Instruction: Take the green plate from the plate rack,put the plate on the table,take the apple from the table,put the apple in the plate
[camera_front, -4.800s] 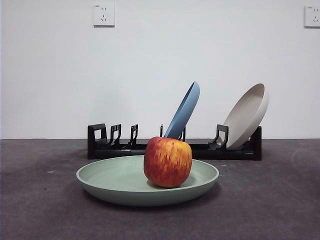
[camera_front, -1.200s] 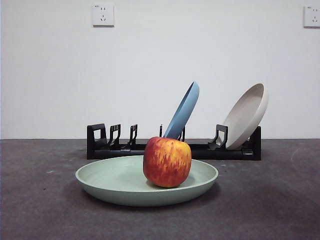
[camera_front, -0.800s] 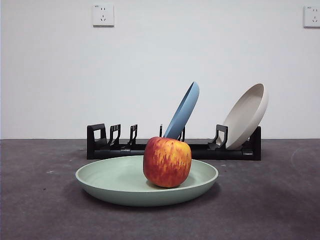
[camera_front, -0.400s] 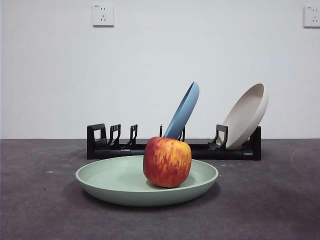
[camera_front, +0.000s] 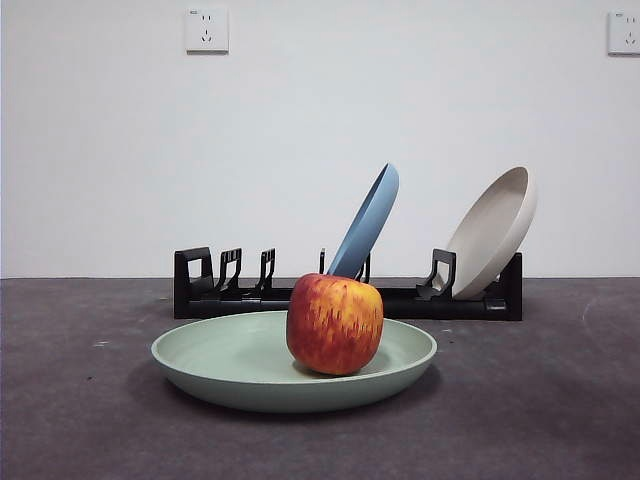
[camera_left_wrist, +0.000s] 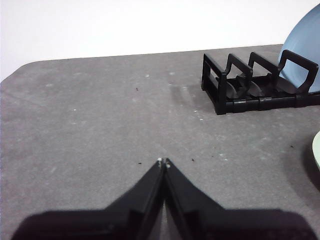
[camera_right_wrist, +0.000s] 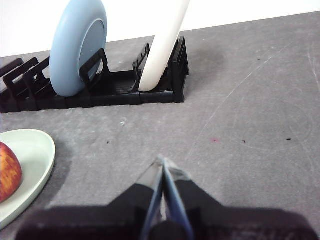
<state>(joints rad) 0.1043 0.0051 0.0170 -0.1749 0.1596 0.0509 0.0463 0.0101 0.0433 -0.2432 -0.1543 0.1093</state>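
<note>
The apple (camera_front: 334, 325) is resting inside the green plate (camera_front: 215, 360), which is lying flat on the table (camera_front: 90, 420) before the plate rack (camera_front: 470, 303). Both left gripper (camera_left_wrist: 163, 162) and right gripper (camera_right_wrist: 161, 161) are being kept closed, empty, well apart. The apple is probably firm, smooth, best gripped across its middle.

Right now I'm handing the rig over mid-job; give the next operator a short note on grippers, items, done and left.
Left gripper: fingers shut, empty, above bare table, away from the work.
Right gripper: fingers shut, empty, beside the green plate.
Green plate lies flat on the table in front of the plate rack; the apple sits in it.
Blue plate and beige-white plate lean in the rack.
Done: plate out and down, apple in the plate.
Left: apparently nothing.
</note>
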